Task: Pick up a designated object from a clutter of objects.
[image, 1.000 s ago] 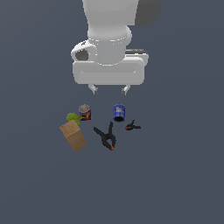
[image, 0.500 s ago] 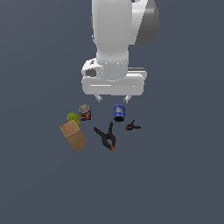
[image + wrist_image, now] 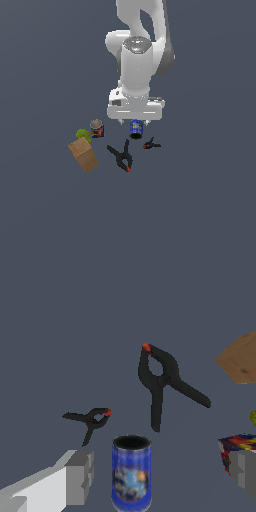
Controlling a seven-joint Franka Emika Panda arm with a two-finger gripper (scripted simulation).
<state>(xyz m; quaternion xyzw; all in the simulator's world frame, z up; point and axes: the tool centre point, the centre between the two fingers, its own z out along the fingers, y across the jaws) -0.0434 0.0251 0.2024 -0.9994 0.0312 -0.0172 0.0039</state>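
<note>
We see the white pincer (image 3: pixel 157 476) spread wide, gripping nothing, with one grey finger (image 3: pixel 80 476) on each side of the blue can (image 3: pixel 131 473) and clear gaps left between the pads and the can. The blue can stands upright on the dark table (image 3: pixel 200 200), dark end facing up, its blue label turned toward the wrist camera. In the exterior view the pincer's body (image 3: pixel 135 111) sits directly over the blue can (image 3: pixel 136 129). Just beyond the can from the pincer lies the small black clamp (image 3: pixel 90 420), and near it, a little farther out, the large black clamp (image 3: pixel 162 381), both flat on the table with red tips. Beside the far finger stands the red-and-dark can (image 3: pixel 97 128), only a multicoloured edge of it showing in the wrist view. Farther out on that same side are the green ball (image 3: pixel 82 135) and the brown wooden block (image 3: pixel 83 155), close against each other.
</note>
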